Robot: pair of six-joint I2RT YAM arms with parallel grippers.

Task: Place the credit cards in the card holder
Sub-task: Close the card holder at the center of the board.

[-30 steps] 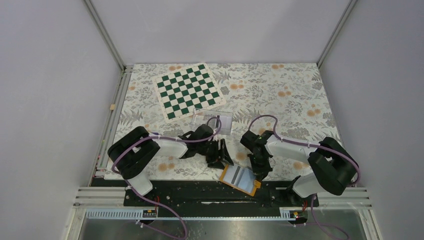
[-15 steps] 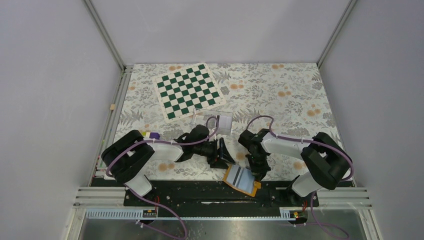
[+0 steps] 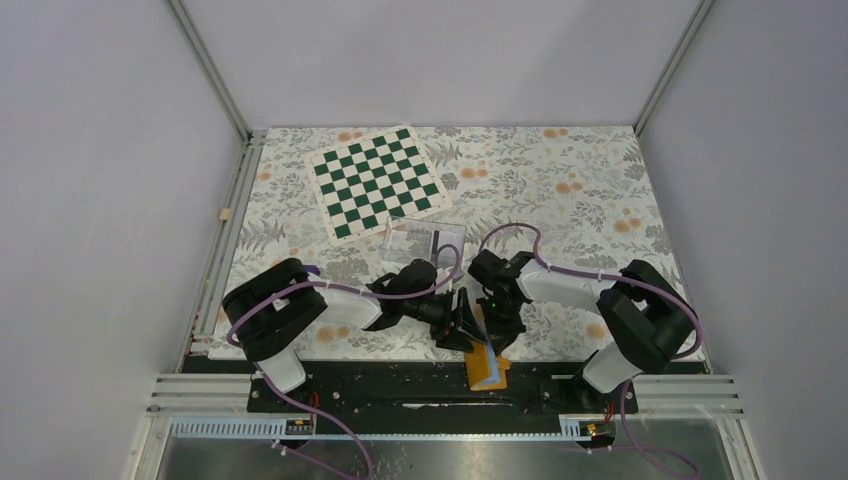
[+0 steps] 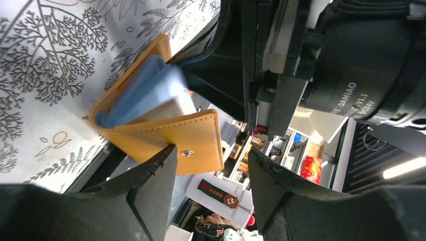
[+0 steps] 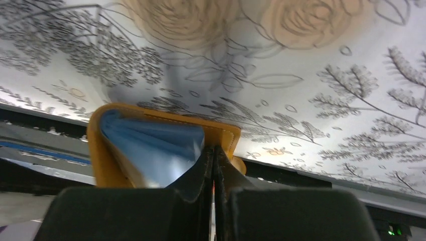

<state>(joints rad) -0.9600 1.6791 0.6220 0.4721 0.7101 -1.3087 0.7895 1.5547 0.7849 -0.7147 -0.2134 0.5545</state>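
One card holder (image 3: 485,366) sits half folded at the near edge of the table (image 3: 560,200), between both claws. It looks light, soft and floppy, so it is best pinched at a flap's rim. The right claw (image 5: 214,153) is clamped on one orange flap. The left claw (image 4: 211,170) stands spread around the other, apparently not pressing it. No loose cards show to count. Farther back lie one clear box (image 3: 425,240) and one chessboard (image 3: 377,180).

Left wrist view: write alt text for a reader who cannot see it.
An orange card holder, light blue inside, stands half folded on the floral tablecloth at the table's near edge. Its snap flap reaches between the black fingers of the open left pincer. The right arm crowds in from the upper right.
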